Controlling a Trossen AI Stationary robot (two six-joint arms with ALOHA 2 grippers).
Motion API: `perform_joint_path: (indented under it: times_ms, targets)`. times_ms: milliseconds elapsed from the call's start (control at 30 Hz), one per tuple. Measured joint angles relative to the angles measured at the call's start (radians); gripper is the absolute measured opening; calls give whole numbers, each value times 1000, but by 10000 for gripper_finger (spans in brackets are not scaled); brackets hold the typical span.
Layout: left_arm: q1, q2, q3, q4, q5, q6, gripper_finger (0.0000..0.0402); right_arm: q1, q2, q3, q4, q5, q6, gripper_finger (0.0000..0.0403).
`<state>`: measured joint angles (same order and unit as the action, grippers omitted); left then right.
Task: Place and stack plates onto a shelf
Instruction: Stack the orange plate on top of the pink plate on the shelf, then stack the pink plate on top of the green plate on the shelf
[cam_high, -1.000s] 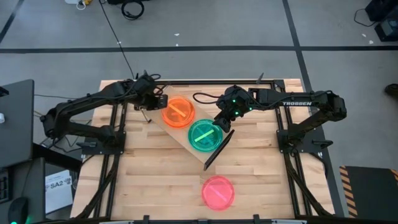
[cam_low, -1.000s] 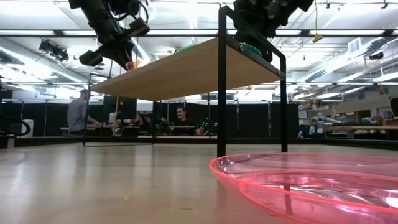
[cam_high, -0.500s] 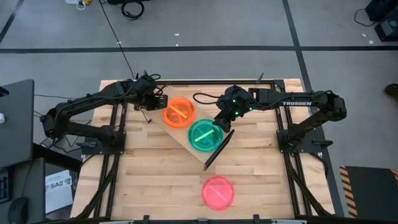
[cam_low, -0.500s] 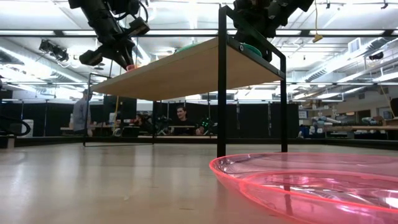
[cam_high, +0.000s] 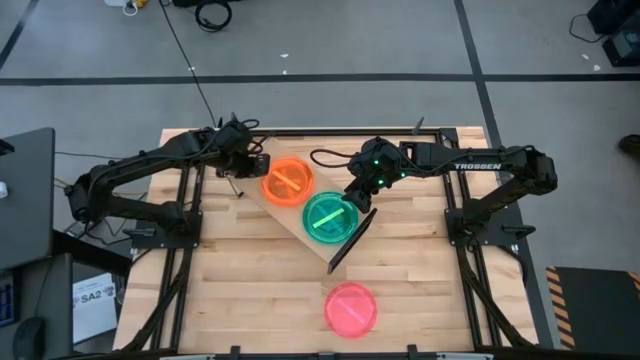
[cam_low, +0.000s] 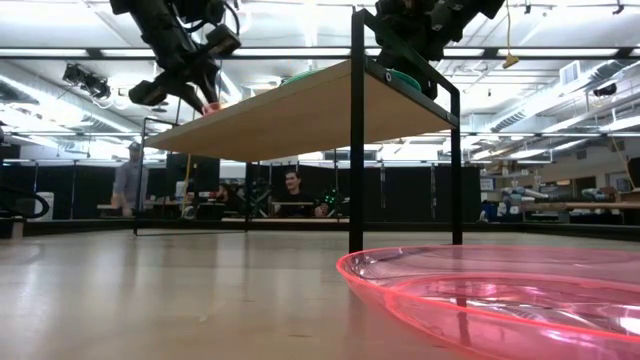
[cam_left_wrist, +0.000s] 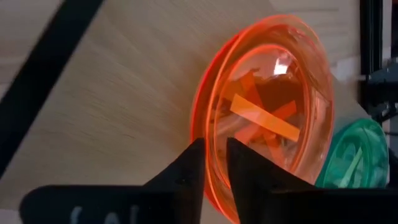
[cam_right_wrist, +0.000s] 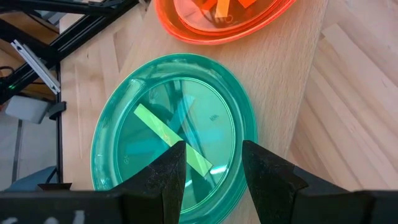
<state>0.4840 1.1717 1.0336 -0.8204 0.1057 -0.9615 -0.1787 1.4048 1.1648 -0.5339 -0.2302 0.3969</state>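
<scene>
High view first: the slatted desk (cam_high: 260, 270) carries the shelf (cam_high: 290, 222), a pale board set diagonally near the desk's far edge, with a dark end panel at its lower right end. Two stacks sit on it, side by side and nearly touching: the orange plates (cam_high: 287, 181) toward the shelf's far-left end, the green plates (cam_high: 330, 217) toward the end panel. One pink plate (cam_high: 351, 308) lies alone near the desk's near edge, well apart from the shelf.

Left end effector (cam_high: 250, 166) sits at the orange stack's outer rim; in the left wrist view its fingers (cam_left_wrist: 186, 171) line up with that thin rim with only a narrow gap, opening rather than pinching it. Right end effector (cam_high: 362, 190) hangs over the green stack's edge, and the right wrist view shows its fingers (cam_right_wrist: 168, 171) spread apart above the plate, holding nothing.

These plates look thin, light and glossy, so I judge them fairly stiff but slick, and nested ones may lift together. The raised rim is the place to grip, one finger inside and one outside; the flat centre with its bar mark offers no purchase. For the pink plate, lying flat on the wood, getting a finger under that rim looks like the hard part.
</scene>
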Motion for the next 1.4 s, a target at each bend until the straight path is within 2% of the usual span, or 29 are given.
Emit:
perform_joint_path:
  times_ms: [367,733,933,1167,1400]
  targets:
    - [1,0,0,0,35,42,136,0,0,0,0,0,0,163]
    - [51,-21,1,10,84,43,137,0,0,0,0,0,0,163]
    - [45,-65,0,7,91,124,137,0,0,0,0,0,0,163]
    - [-48,-158,0,9,80,148,137,0,-32,0,-5,-4,-8,163]
    - [-255,-213,0,9,-88,150,137,9,-146,0,-83,-3,-3,163]
